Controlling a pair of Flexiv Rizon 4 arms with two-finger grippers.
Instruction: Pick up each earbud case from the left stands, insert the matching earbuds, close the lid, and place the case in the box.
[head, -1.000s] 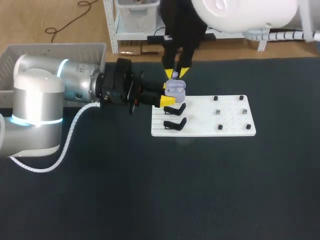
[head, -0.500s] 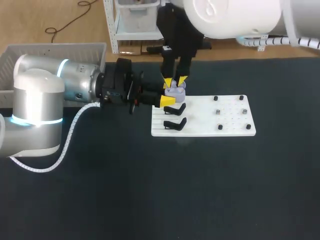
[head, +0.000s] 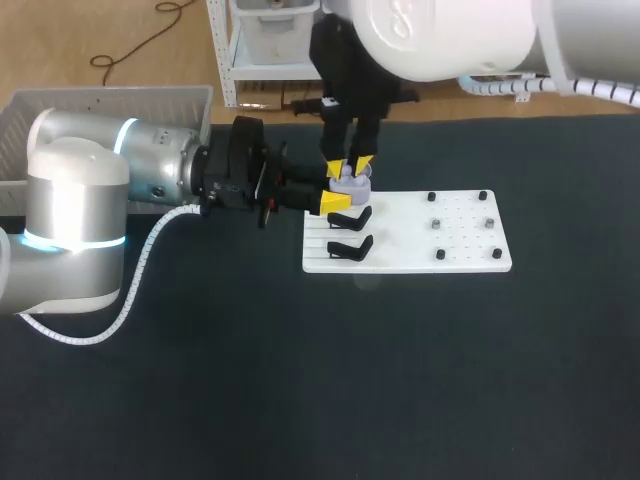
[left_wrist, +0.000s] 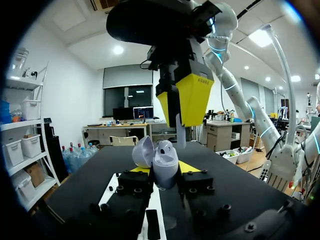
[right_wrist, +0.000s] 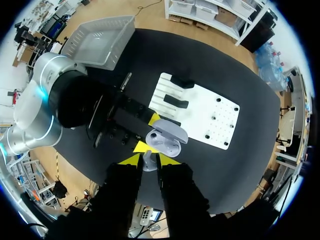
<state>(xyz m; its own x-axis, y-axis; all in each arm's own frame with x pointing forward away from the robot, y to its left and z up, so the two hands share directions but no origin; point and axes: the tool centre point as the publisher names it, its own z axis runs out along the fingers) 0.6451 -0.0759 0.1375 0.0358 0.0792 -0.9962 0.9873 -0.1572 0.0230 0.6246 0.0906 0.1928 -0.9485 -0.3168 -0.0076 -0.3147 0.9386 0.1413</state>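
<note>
The left arm (head: 90, 200) comes in level from the side, its wrist stretched out flat just above the counter (head: 300, 380). The left gripper (head: 340, 192) lies horizontal, its two yellow-tipped fingers pressing from either side on the open case (head: 350, 183). The right arm (head: 450, 35) hangs down from above with its wrist vertical. The right gripper (head: 349, 167) points straight down, directly over the left fingers. Its fingers stand close together, pinching a small earbud (right_wrist: 148, 161) between the tips, just above the case held in the left fingers.
</note>
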